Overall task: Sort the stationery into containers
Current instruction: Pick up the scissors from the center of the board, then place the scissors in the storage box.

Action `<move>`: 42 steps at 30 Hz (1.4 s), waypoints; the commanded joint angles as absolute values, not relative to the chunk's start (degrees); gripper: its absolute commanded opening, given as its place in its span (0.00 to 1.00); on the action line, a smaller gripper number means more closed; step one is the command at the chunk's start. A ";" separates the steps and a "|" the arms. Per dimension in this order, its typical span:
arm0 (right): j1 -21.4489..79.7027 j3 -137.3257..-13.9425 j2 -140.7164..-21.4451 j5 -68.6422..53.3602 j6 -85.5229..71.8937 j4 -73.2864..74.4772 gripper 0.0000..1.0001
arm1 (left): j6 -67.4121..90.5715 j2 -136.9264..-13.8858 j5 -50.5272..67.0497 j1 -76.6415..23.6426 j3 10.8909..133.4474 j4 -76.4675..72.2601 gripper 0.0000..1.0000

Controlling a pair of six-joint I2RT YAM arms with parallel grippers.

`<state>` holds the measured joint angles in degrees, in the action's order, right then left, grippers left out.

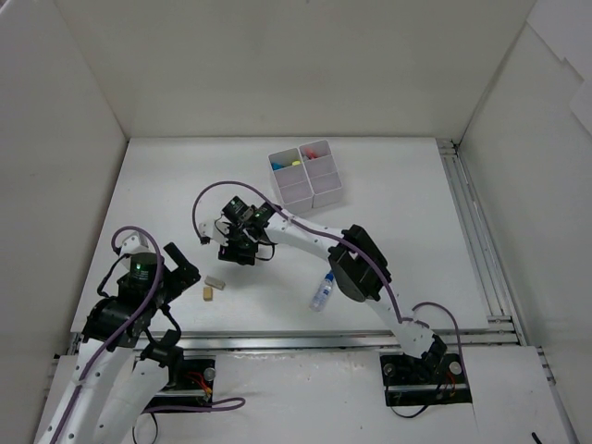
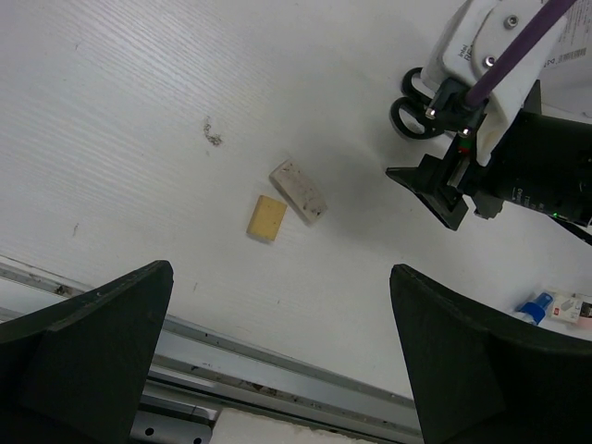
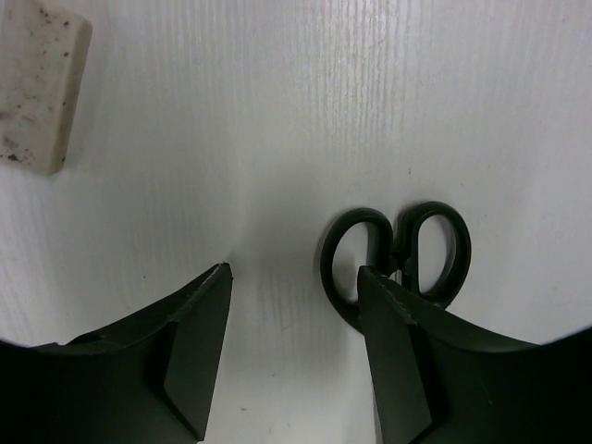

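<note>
Black-handled scissors [image 3: 398,250] lie flat on the white table. My right gripper [image 3: 294,271] is open just above the table; its right finger [image 3: 407,370] overlaps the left handle loop, and the gap between the jaws holds bare table and the left edge of that loop. In the top view the right gripper [image 1: 236,248] hovers left of centre. A white eraser [image 2: 298,191] and a beige eraser [image 2: 267,218] lie side by side. My left gripper [image 2: 282,271] is open and empty, near the front rail. The white organiser [image 1: 326,194] stands at the back with coloured items in its far compartments.
A blue-capped bottle [image 1: 322,291] lies under the right arm's forearm. A metal rail [image 1: 305,339] runs along the table's front edge and another [image 1: 474,231] along the right side. White walls enclose the table on three sides.
</note>
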<state>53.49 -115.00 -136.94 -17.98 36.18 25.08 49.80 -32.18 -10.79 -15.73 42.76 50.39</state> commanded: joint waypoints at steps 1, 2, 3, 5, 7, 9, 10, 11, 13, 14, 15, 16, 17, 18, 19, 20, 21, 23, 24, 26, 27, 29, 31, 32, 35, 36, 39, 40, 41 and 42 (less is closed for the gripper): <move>53.88 -119.87 -138.60 -15.12 36.12 27.24 0.54 | 49.48 -32.96 -11.34 -15.38 44.21 49.48 1.00; 53.88 -120.40 -139.04 -14.86 36.04 27.51 0.54 | 49.48 -33.13 -11.42 -15.38 44.30 49.48 0.99; 53.79 -120.85 -139.91 -14.33 36.04 27.68 0.54 | 49.48 -33.13 -11.60 -15.38 44.21 49.40 1.00; 53.79 -122.25 -140.80 -14.24 36.12 28.04 0.53 | 49.57 -33.31 -11.86 -15.38 44.47 49.48 0.99; 53.70 -123.65 -141.94 -14.41 35.86 28.56 0.49 | 49.66 -33.49 -12.39 -15.38 44.56 49.66 0.99; 53.44 -124.01 -142.47 -15.73 35.95 29.00 0.44 | 49.66 -33.66 -12.57 -15.38 44.91 49.75 0.99; 53.26 -123.93 -142.47 -16.25 36.21 29.09 0.39 | 49.57 -33.75 -12.83 -15.38 45.00 49.66 0.99; 53.09 -123.84 -142.38 -16.61 36.38 29.35 0.36 | 49.57 -33.75 -12.92 -15.38 45.00 49.75 0.99; 53.09 -123.58 -142.21 -17.49 36.47 29.53 0.21 | 49.66 -33.84 -13.27 -15.38 45.18 49.66 1.00; 53.00 -123.31 -141.95 -18.19 36.39 29.53 0.16 | 49.66 -33.84 -13.27 -15.38 45.09 49.66 0.99; 53.00 -123.14 -141.33 -18.54 36.30 29.53 0.12 | 49.57 -34.01 -13.27 -15.38 45.17 49.66 1.00; 52.91 -122.61 -140.89 -18.98 36.30 29.44 0.06 | 49.57 -34.10 -13.18 -15.38 45.26 49.66 0.99; 53.00 -122.43 -140.45 -20.03 36.30 29.44 0.03 | 49.48 -34.19 -13.18 -15.38 45.26 49.48 0.99; 52.74 -122.17 -139.49 -20.65 36.21 29.44 0.00 | 49.48 -34.28 -13.18 -15.38 45.26 49.57 0.99; 53.08 -121.82 -138.70 -21.35 36.30 29.36 0.00 | 49.48 -34.36 -13.18 -15.38 45.26 49.57 0.99; 52.74 -121.64 -138.08 -21.97 36.56 29.36 0.00 | 49.40 -34.37 -13.18 -15.38 45.26 49.48 0.99; 52.82 -121.38 -136.68 -23.45 36.74 29.36 0.00 | 49.39 -34.37 -13.18 -15.38 45.35 49.48 0.99; 52.91 -120.85 -135.01 -25.21 37.00 28.74 0.00 | 49.40 -34.37 -13.18 -15.38 45.44 49.48 0.99; 52.74 -119.46 -133.09 -25.49 36.57 27.96 0.00 | 49.31 -34.28 -13.10 -15.38 45.53 49.57 0.99; 52.82 -116.12 -128.27 -25.32 34.90 21.91 0.00 | 49.39 -33.84 -13.18 -15.38 45.44 49.74 0.99; 52.82 -114.02 -126.32 -24.96 34.28 19.36 0.00 | 49.48 -33.66 -13.27 -15.38 45.35 49.83 1.00; 52.74 -106.73 -120.01 -22.52 30.96 8.74 0.00 | 49.75 -33.14 -13.53 -15.38 45.26 49.92 1.00; 52.12 -97.68 -115.51 -20.23 25.44 -5.79 0.00 | 49.75 -32.52 -13.62 -15.38 45.26 49.84 0.99; 51.95 -94.95 -113.31 -18.39 24.10 -10.33 0.00 | 49.66 -32.61 -13.62 -15.38 45.09 49.57 0.99; 50.54 -88.95 -106.46 -13.82 19.08 -20.98 0.00 | 49.66 -32.61 -13.80 -15.38 45.09 49.04 0.99; 49.84 -87.38 -105.74 -12.41 17.51 -23.09 0.00 | 49.57 -32.69 -13.80 -15.38 45.09 48.87 0.99; 47.47 -86.66 -104.33 -7.40 14.78 -29.69 0.00 | 49.31 -33.57 -13.71 -15.38 44.82 47.81 0.99; 45.98 -86.75 -104.41 -6.43 13.03 -32.58 0.00 | 49.22 -34.18 -13.62 -15.38 44.91 47.12 1.00; 45.44 -86.84 -104.76 -3.63 11.35 -34.70 0.00 | 48.96 -34.54 -13.54 -15.38 45.09 46.67 0.99; 44.48 -86.75 -105.03 -3.43 9.77 -36.80 0.00 | 48.61 -34.89 -13.10 -15.38 45.17 46.23 0.99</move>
<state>47.20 -86.96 -106.91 -10.52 16.49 -21.87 49.67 -32.86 -12.53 -15.73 42.76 49.71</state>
